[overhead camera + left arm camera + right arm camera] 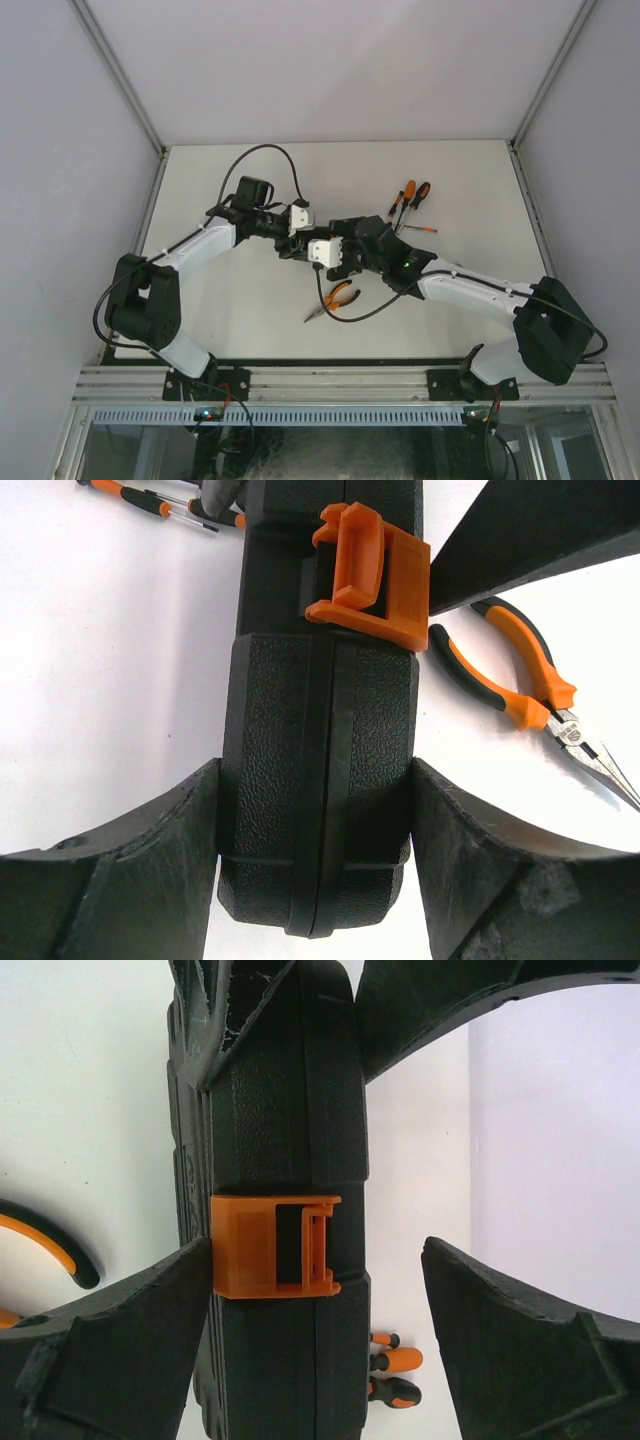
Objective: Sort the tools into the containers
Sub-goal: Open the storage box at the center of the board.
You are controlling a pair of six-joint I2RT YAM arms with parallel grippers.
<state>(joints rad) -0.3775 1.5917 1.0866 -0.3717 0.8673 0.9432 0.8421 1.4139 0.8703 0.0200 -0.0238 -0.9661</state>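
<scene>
Nearest you, the orange-handled pliers (340, 297) lie loose on the bench (250, 320). At mid-bench the black tool case (320, 780) is held up in the air, closed. Your left pincer (315, 780) clamps its sides, while your right pincer (318, 1260) spreads wide around it, touching one side only. Beyond, the screwdrivers (410, 195) lie unsorted. As I judge it, every sorting step remains.

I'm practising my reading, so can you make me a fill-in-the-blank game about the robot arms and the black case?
1. The left gripper grips the black tool ____ from both sides.
2. The latch on the tool case is coloured ____.
3. The needle-nose pliers lie on the ____, outside the case.
4. The right gripper has its jaws ____, with one finger clear of the case.
Missing words: case; orange; table; open.
</scene>
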